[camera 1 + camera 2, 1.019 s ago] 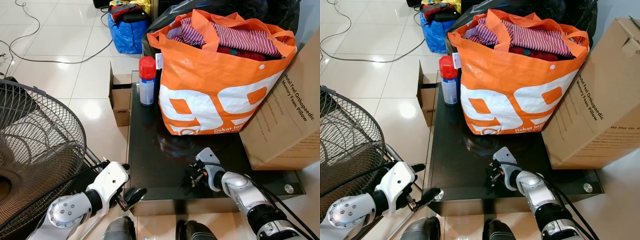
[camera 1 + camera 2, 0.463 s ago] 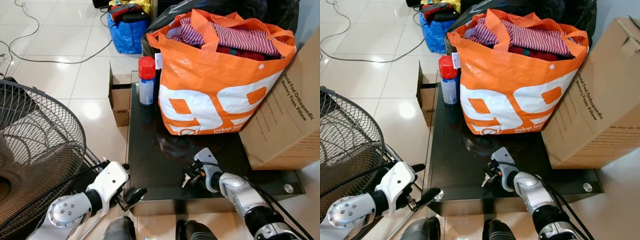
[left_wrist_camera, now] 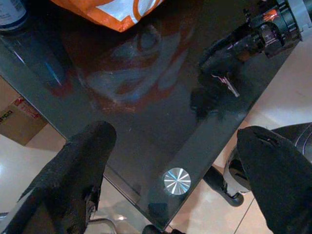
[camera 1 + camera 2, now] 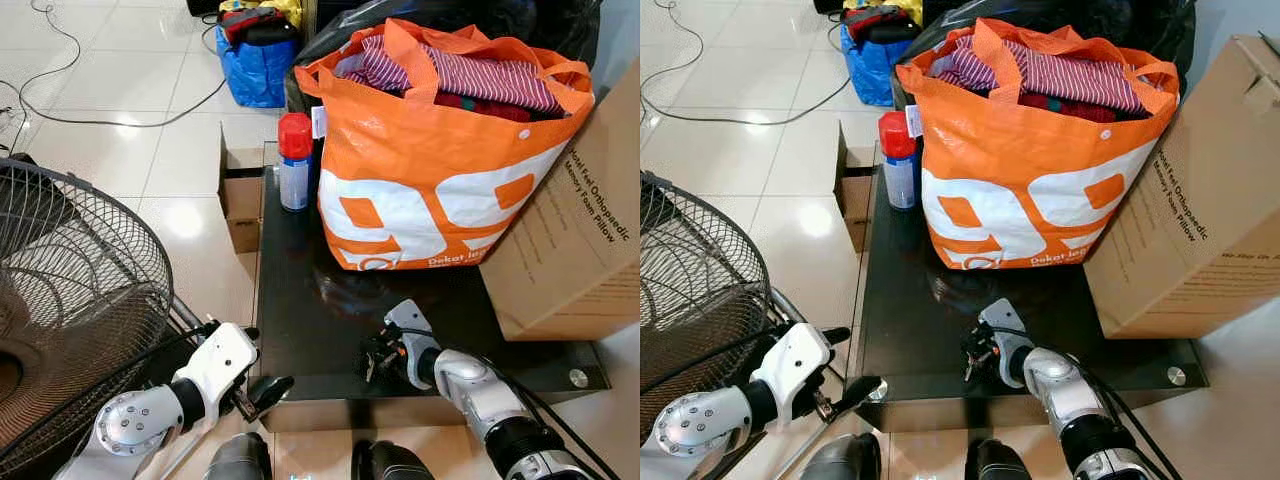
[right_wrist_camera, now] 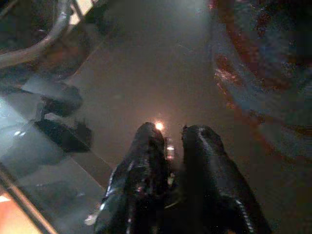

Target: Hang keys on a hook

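A small bunch of keys (image 4: 371, 362) hangs low over the black glass table (image 4: 300, 300), near its front edge. My right gripper (image 4: 378, 350) is shut on the keys, fingertips just above the glass. The right wrist view has both fingers (image 5: 146, 161) pressed close together, with a glint of metal (image 5: 169, 148) between them. The left wrist view takes in the keys (image 3: 225, 82) hanging under the right gripper (image 3: 222, 51). My left gripper (image 4: 252, 362) hovers open off the table's front-left corner, its fingers (image 3: 83, 161) wide apart and holding nothing.
An orange bag of clothes (image 4: 440, 150) fills the back of the table, with a red-capped spray can (image 4: 294, 160) to its left. A large cardboard box (image 4: 575, 240) stands on the right. A floor fan (image 4: 70, 300) stands left. A small carton (image 4: 240, 190) sits on the tiles.
My right gripper has shifted a little to the left along the table's front edge with the keys in it. The left arm has stayed where it was.
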Tool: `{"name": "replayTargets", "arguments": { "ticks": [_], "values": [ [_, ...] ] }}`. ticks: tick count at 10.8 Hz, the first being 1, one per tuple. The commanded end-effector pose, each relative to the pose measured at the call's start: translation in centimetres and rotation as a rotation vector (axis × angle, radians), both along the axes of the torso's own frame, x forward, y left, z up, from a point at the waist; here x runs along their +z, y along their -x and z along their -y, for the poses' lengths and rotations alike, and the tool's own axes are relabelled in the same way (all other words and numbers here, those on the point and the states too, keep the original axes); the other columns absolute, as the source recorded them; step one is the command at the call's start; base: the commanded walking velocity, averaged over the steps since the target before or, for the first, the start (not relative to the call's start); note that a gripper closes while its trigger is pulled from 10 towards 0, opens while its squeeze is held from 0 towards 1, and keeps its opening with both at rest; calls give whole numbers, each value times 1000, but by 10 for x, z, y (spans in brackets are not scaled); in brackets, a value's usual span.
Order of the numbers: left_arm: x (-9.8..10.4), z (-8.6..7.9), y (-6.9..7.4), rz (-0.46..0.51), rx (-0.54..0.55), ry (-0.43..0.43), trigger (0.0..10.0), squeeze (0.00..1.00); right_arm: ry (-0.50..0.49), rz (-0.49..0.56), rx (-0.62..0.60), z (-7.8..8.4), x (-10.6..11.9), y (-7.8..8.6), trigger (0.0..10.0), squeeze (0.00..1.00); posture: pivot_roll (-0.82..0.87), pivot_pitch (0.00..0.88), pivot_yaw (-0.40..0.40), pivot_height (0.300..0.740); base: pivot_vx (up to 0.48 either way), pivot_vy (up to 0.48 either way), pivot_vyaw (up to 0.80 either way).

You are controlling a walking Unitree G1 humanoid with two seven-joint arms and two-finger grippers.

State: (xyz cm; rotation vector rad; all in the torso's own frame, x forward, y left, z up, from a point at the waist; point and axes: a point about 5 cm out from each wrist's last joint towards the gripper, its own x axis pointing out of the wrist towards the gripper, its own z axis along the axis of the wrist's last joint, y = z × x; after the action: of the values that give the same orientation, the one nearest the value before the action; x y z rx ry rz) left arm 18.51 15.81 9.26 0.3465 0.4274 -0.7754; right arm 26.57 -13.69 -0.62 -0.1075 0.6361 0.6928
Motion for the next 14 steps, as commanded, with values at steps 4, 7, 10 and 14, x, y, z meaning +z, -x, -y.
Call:
{"name": "replayTargets", "arguments": {
  "ticks": [4,7,10,14],
  "values": [
    [-2,2,0,0,-17,-10,10000,725,5,-5,37,11,4,4,10000,0,53,145,-39,740,0,0,0],
    [-2,3,0,1,-20,-11,10000,725,0,5,50,17,8,6,10000,0,50,145,-40,740,0,0,0],
    [-2,3,0,-1,-21,-11,10000,729,15,5,30,26,9,7,10000,0,48,149,-41,740,0,0,0],
    [-2,3,0,0,-21,-15,10000,725,35,-21,28,26,2,11,10000,0,52,152,-43,740,0,0,0]
  ]
}}
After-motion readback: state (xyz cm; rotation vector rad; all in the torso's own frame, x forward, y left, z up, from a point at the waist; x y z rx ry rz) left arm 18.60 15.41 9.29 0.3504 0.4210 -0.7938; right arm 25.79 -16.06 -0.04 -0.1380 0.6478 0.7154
